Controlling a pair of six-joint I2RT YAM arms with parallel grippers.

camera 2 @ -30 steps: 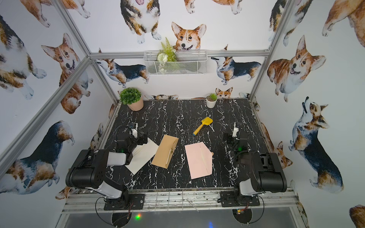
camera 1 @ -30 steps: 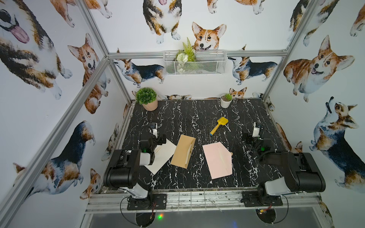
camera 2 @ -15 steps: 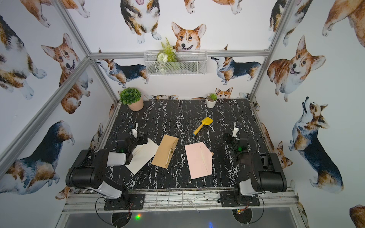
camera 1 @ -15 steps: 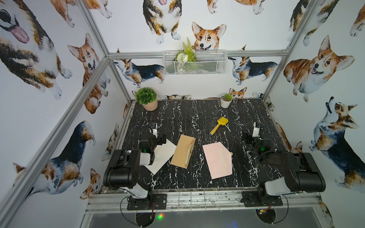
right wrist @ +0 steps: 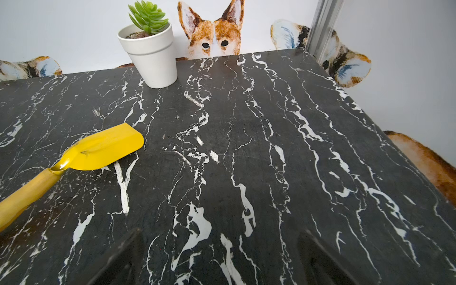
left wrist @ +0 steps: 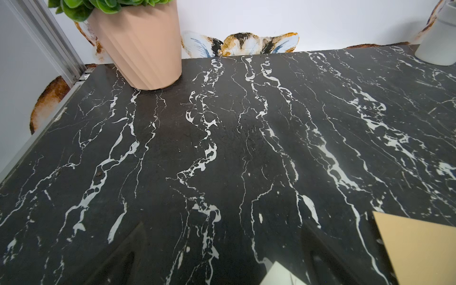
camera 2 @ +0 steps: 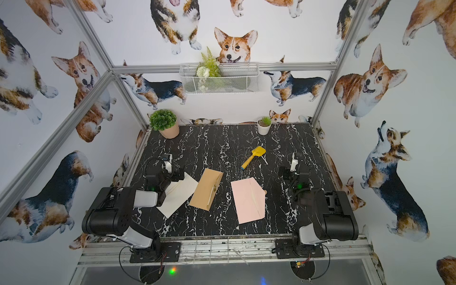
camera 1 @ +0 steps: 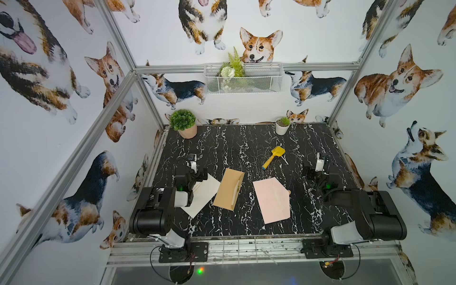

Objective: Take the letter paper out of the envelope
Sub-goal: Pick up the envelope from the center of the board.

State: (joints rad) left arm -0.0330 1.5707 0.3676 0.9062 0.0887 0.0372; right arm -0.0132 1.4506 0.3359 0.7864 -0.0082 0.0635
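The table (camera 1: 246, 145) looks like black marble veined white, smooth with a dull sheen. The brown envelope (camera 1: 228, 188) is matt kraft paper; just left of it lies a matt white sheet (camera 1: 204, 195), right of it a matt pink envelope (camera 1: 272, 199) of paper. Behind it, the yellow scoop (right wrist: 103, 148) has a glossy blade and a duller handle.

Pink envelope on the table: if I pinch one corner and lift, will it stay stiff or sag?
The pink envelope lies thin and flat on the table, so it will probably sag from a corner grip. It looks light; a push would likely slide it over the smooth top rather than lift an edge.
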